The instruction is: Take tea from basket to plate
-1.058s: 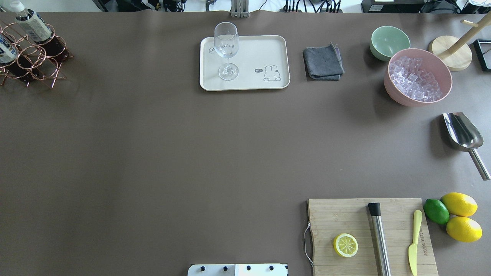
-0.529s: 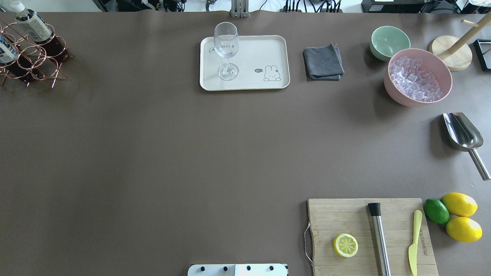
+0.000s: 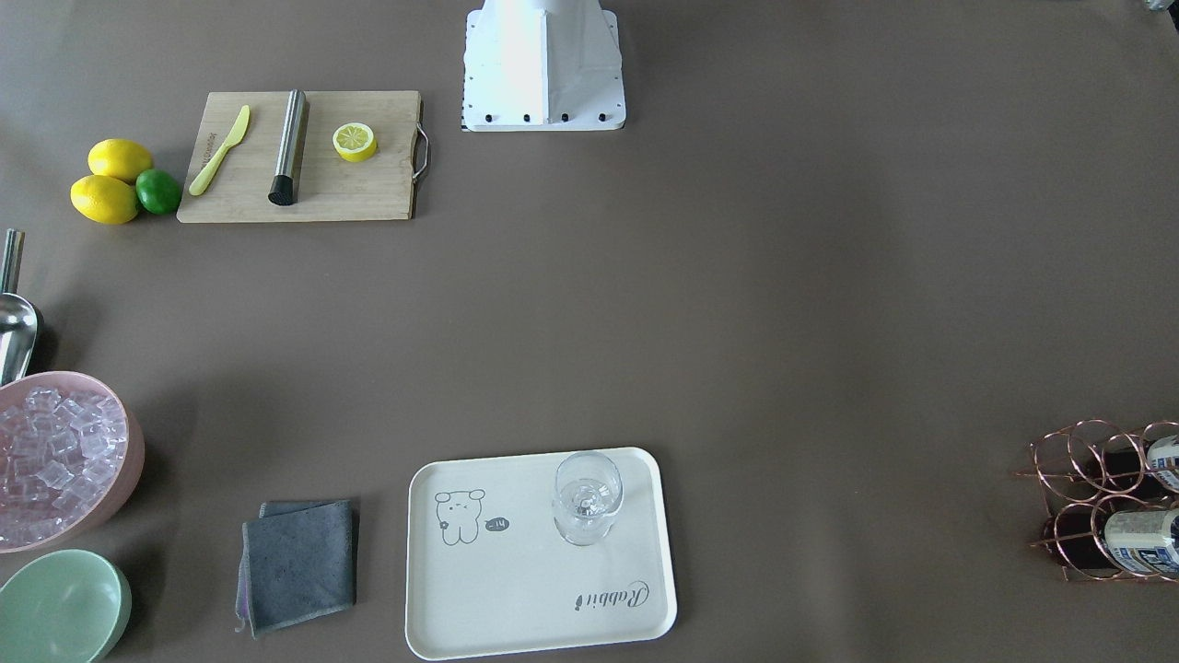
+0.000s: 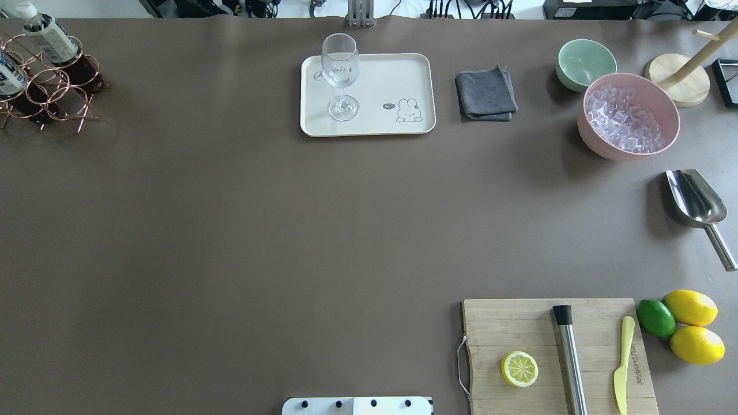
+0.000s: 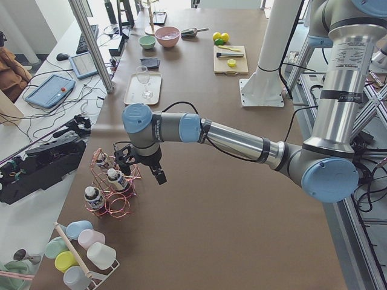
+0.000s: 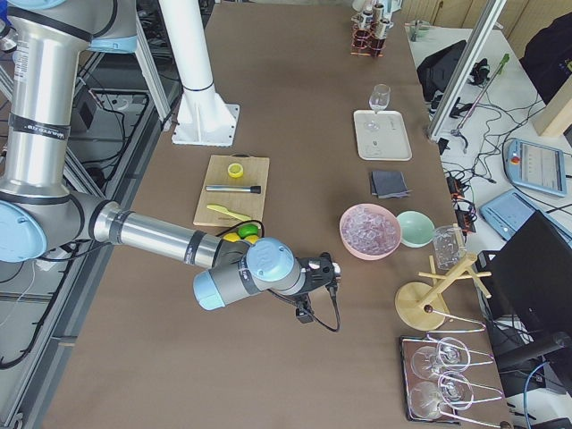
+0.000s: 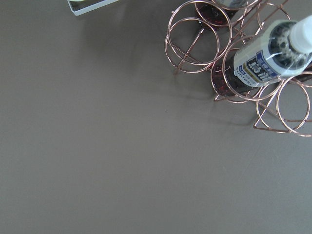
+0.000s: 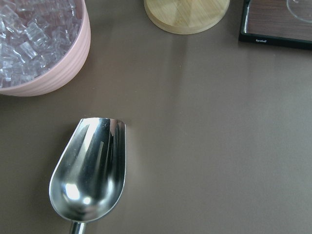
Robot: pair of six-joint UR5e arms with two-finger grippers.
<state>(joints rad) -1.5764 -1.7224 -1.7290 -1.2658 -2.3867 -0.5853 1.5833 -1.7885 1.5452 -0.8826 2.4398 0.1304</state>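
Observation:
The copper wire basket [image 4: 57, 86] stands at the table's far left corner; it also shows in the front view [image 3: 1073, 497] and the left wrist view [image 7: 195, 34]. Tea bottles [image 4: 51, 39] [image 7: 265, 61] with white caps and dark drink stand in its cells; three show in the left side view [image 5: 115, 179]. The cream plate [image 4: 386, 80] [image 3: 516, 589] lies at the far middle with a wine glass [image 4: 341, 75] on it. My left gripper [image 5: 148, 169] hovers beside the basket; it is open and empty. My right gripper [image 6: 308, 313] hangs near the scoop; it is open and empty.
A grey cloth [image 4: 486, 94], a green bowl [image 4: 585, 63] and a pink bowl of ice [image 4: 627, 115] sit right of the plate. A metal scoop [image 4: 697, 202] [image 8: 90, 170] lies at the right edge. A cutting board [image 4: 556, 354] with a half lemon, muddler and knife is near right.

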